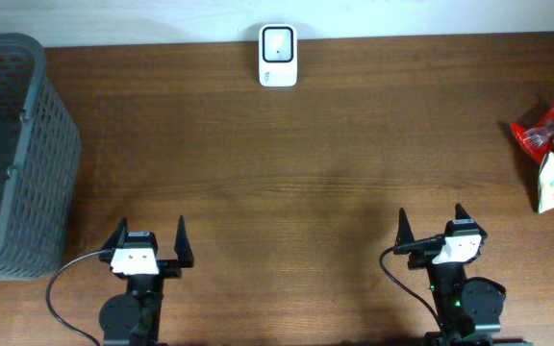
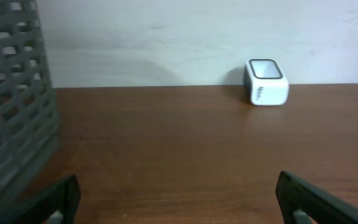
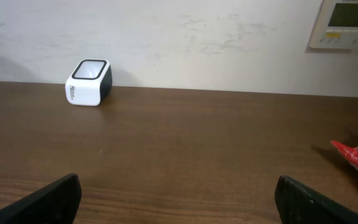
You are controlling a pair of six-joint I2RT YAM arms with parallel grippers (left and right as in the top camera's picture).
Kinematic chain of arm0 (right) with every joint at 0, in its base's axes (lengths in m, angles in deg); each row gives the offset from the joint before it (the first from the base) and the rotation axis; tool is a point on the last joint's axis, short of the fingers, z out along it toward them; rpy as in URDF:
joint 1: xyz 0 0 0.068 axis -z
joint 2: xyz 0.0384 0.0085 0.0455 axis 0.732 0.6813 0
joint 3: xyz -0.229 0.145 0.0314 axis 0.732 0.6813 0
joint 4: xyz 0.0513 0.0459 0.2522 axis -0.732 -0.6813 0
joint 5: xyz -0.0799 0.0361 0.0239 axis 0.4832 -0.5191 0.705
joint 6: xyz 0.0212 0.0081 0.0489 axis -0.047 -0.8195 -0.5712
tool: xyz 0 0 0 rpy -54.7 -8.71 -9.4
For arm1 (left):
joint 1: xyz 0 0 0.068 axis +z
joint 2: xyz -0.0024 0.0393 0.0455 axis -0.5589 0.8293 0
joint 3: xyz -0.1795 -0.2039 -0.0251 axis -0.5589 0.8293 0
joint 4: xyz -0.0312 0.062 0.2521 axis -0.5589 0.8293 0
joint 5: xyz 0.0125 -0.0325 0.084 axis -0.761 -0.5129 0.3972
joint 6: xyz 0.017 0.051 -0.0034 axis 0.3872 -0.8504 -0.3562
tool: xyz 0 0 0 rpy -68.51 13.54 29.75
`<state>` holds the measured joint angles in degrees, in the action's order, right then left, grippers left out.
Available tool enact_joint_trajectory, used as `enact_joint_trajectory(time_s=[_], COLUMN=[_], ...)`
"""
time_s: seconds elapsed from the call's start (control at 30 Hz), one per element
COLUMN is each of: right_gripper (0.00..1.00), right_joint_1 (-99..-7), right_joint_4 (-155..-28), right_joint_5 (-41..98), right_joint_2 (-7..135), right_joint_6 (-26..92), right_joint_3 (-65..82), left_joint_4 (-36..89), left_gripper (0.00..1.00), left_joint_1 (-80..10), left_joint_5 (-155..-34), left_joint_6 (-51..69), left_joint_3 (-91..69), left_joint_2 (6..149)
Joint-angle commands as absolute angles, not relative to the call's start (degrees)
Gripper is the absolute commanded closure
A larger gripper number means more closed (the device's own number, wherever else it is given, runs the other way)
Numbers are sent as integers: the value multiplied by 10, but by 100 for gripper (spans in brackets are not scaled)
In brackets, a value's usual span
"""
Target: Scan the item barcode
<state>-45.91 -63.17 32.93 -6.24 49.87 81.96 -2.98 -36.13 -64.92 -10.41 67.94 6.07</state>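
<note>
Pointing forward: left gripper (image 1: 152, 225), right gripper (image 1: 431, 212)

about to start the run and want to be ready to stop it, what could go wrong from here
1. The snack packets lie bunched at the far right of the table, partly cut off in the overhead view. The open right tool might catch two at once or push one off.
2. No barcode is visible on them, so a packet may reach the white barcode scanner with its code facing the wrong way.
</note>
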Motion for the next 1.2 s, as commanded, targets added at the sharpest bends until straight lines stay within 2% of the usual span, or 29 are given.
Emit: enact_joint_trajectory(time_s=[0.0, 1.17], right_gripper=[1, 1], right_joint_1=[-455, -455], right_joint_4=[-633, -633], right_joint_5=[336, 336], right_joint_2=[-66, -66], right_joint_6=[492, 492], right_joint_3=[824, 824], left_joint_4=[-32, -31], left_gripper=[1, 1], left_joint_1=[-359, -353], left_joint_5=[-608, -633], left_joint_6=[-99, -120], left_joint_3=[683, 683], left_joint_2=[57, 57])
